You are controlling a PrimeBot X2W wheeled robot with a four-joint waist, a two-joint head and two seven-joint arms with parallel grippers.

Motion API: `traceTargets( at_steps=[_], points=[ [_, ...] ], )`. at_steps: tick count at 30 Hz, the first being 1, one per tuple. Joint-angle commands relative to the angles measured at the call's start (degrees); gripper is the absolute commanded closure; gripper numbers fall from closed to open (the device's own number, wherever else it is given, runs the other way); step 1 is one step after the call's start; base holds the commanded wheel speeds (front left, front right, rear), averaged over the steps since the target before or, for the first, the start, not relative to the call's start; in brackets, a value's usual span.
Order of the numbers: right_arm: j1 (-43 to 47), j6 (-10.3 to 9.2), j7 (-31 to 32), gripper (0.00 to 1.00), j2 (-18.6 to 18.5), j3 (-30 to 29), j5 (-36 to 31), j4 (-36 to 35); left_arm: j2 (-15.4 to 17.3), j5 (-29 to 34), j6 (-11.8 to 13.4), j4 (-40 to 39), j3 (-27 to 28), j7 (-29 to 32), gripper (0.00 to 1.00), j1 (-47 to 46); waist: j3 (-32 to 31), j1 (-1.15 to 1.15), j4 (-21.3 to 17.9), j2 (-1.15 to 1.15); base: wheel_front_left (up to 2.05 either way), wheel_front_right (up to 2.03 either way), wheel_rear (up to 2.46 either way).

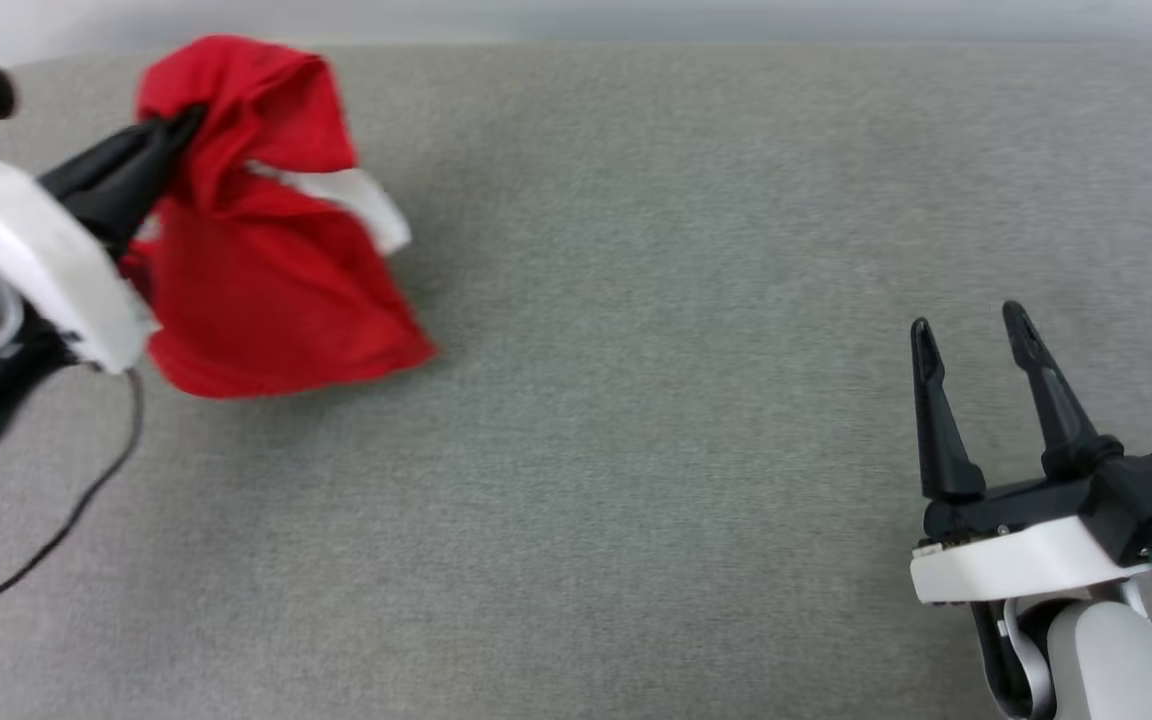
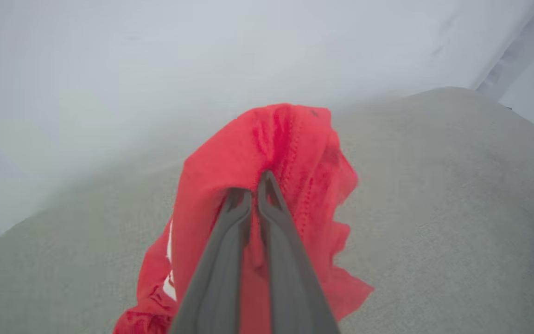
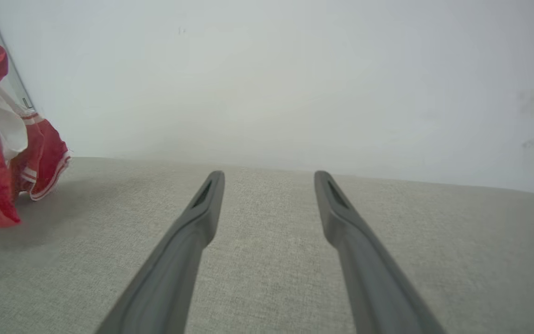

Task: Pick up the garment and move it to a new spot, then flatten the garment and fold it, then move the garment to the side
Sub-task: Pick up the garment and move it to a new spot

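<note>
Hovering nearest, over the near right of the grey surface (image 1: 686, 400), the right gripper (image 1: 968, 318) has its fingers apart and empty. Farther off, at the surface's far left, the left gripper (image 1: 188, 118) is clamped on a bunched fold of the garment (image 1: 266, 280), which hangs crumpled. This looks like the pick-and-relocate step. The next move calls for carrying it toward the surface's middle.

A: Where was the garment (image 1: 276, 290)?
B: Far left on the surface (image 1: 636, 450), near its back edge; the left gripper (image 1: 188, 122) met it from the left.
A: And the right gripper (image 1: 971, 325)?
B: Near right, well apart from it; a wall (image 3: 267, 83) stood behind.
</note>
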Motion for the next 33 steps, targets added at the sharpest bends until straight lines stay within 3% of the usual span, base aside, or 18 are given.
traceTargets(
  at_steps=[1, 7, 16, 17, 18, 19, 22, 25, 30, 33],
  points=[
    [1.0, -0.04, -0.1, 0.00, 0.0, 0.0, 0.4, 0.2, -1.5, 0.7, 0.1, -0.8, -0.5, -0.6, 1.00, -0.9, -2.5, 0.00, -2.6, 0.00, 0.00, 0.00, 0.00],
    [2.2, -0.04, -0.1, 0.00, 0.0, 0.3, 1.3, 0.1, -9.6, 5.8, 1.6, -4.1, -6.2, -0.3, 1.00, -1.6, -4.9, 0.00, -6.3, 0.00, 0.00, 0.00, 0.00],
    [2.0, -0.04, -0.1, 0.00, 0.0, -2.1, 1.5, -1.4, -27.8, 12.5, 1.6, 0.8, -20.3, -1.2, 1.00, 4.0, -6.0, 0.00, -11.0, 0.00, 0.00, 0.00, 0.00],
    [2.0, -0.04, -0.1, 0.00, 0.0, -2.3, 1.5, -1.5, -29.8, 12.7, 1.4, 1.9, -21.6, -1.7, 0.91, 4.9, -6.0, 0.00, -11.4, 0.00, 0.00, 0.00, 0.00],
    [1.9, -0.04, -0.1, 0.00, 0.0, -2.5, 1.6, -1.5, -31.7, 13.1, 1.3, 3.0, -23.0, -2.3, 0.23, 5.8, -6.1, 0.00, -11.6, 0.00, 0.00, 0.00, 0.00],
    [2.0, -0.04, -0.1, 0.00, 0.0, -2.6, 1.6, -1.6, -33.3, 13.1, 1.0, 4.2, -24.3, -2.7, 0.00, 6.6, -6.1, 0.00, -11.8, 0.00, 0.00, 0.00, 0.00],
    [2.2, -0.03, -0.1, 0.00, 0.0, -2.9, 1.6, -1.7, -37.0, 13.3, 0.5, 7.1, -27.5, -4.3, 0.00, 8.7, -6.2, 0.00, -11.8, 0.00, 0.00, 0.00, 0.00],
    [2.7, -0.03, -0.1, 0.00, 0.0, -3.0, 1.5, -1.5, -38.6, 13.2, 0.3, 8.8, -28.5, -6.9, 0.00, 9.2, -6.6, 0.00, -10.8, 0.00, 0.00, 0.00, 0.00],
    [3.4, -0.03, -0.1, 0.00, 0.0, -3.2, 0.9, -1.0, -36.9, 14.2, 0.3, 10.3, -25.7, -13.6, 0.00, 7.1, -7.8, 0.00, -8.0, 0.00, 0.00, 0.00, 0.00],
    [4.0, -0.03, -0.1, 0.00, 0.0, -3.2, 0.7, -0.6, -34.3, 14.7, 2.3, 11.0, -22.1, -18.1, 0.00, 6.7, -9.0, 0.00, -6.4, 0.00, 0.00, 0.00, 0.00]
  ],
)
